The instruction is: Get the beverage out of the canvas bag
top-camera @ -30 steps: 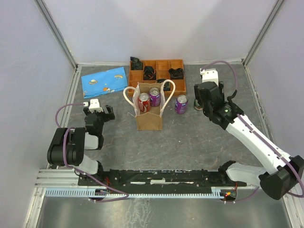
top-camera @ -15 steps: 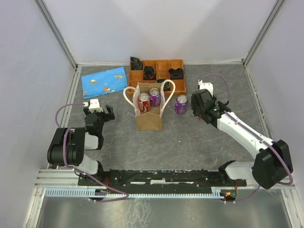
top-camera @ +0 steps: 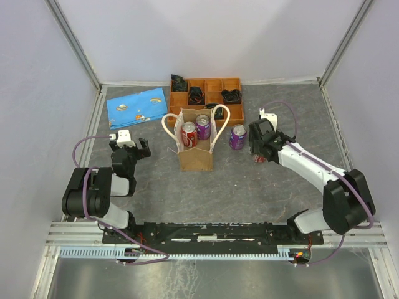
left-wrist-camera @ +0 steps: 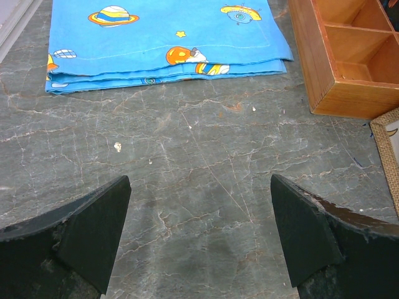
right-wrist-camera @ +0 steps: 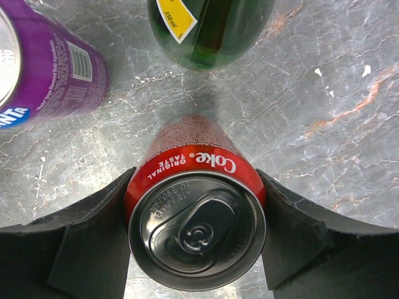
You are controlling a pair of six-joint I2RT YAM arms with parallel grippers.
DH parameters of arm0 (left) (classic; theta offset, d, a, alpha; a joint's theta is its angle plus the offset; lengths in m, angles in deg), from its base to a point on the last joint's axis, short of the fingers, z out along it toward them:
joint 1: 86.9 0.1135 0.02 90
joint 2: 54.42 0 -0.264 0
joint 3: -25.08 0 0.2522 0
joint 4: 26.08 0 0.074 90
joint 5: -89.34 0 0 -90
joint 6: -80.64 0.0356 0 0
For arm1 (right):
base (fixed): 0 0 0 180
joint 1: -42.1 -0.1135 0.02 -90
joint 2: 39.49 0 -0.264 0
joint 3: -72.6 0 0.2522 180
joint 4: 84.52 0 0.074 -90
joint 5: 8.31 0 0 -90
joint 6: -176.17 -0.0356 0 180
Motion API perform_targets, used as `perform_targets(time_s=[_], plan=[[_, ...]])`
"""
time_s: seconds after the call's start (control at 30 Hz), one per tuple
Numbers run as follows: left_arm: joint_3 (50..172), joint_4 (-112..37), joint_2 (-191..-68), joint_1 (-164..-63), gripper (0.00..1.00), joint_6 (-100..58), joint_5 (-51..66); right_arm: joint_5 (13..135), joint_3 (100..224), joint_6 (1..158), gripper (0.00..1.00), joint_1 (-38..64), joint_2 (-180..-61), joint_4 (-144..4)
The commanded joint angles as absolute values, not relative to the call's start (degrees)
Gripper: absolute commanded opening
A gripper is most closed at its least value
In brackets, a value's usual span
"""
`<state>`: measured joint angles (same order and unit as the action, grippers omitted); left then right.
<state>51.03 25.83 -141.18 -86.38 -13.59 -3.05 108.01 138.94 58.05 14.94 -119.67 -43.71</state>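
The tan canvas bag (top-camera: 195,157) stands upright mid-table with a red can (top-camera: 189,133) and a purple can (top-camera: 203,126) inside it. My right gripper (top-camera: 259,153) is shut on a red Coke can (right-wrist-camera: 196,205), held upright low over the table, just right of a purple can (top-camera: 237,136) (right-wrist-camera: 43,75) standing outside the bag. A dark green can (right-wrist-camera: 209,28) stands just beyond the Coke can. My left gripper (top-camera: 128,147) (left-wrist-camera: 199,237) rests open and empty left of the bag, whose woven edge (left-wrist-camera: 389,156) shows at the right of the left wrist view.
An orange compartmented tray (top-camera: 237,82) (left-wrist-camera: 336,93) holding black parts sits behind the bag. A folded blue cloth with planets (top-camera: 137,106) (left-wrist-camera: 162,31) lies at the back left. Metal frame posts and grey walls bound the table.
My right arm has swung left and down towards the purple can on the table, carrying the red Coke can lower. The left arm has not moved.
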Motion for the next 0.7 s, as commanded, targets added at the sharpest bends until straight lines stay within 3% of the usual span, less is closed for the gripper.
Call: perform_targets(time_s=[0.0,0.23,0.37,0.47,0.5,0.53,0.67], plan=[[52.29,27.69,-141.51,-86.56,0.99,-10.84,-2.24,108.14,139.66,55.25,0.06,15.77,-120.91,-47.78],[52.29,27.7,-141.52,-86.58,0.99,-10.85,-2.24,107.55,140.03,53.51,0.18,16.27,-122.78,-46.22],[52.29,27.73,-141.44,-86.6,0.99,-10.85,-2.24,107.59,139.99,53.22,0.58,16.3,-123.05,-45.26],[52.29,27.67,-141.43,-86.59,0.99,-10.85,-2.24,108.47,140.13,53.12,0.77,16.29,-122.46,-44.48],[52.28,27.73,-141.45,-86.55,0.99,-10.85,-2.26,108.89,140.3,53.19,0.92,16.28,-122.13,-44.14],[52.28,27.7,-141.52,-86.54,0.99,-10.85,-2.26,109.27,140.45,53.27,0.98,16.33,-121.72,-43.85],[52.27,27.68,-141.45,-86.54,0.99,-10.85,-2.24,110.62,141.3,53.99,0.99,16.3,-119.7,-42.8]])
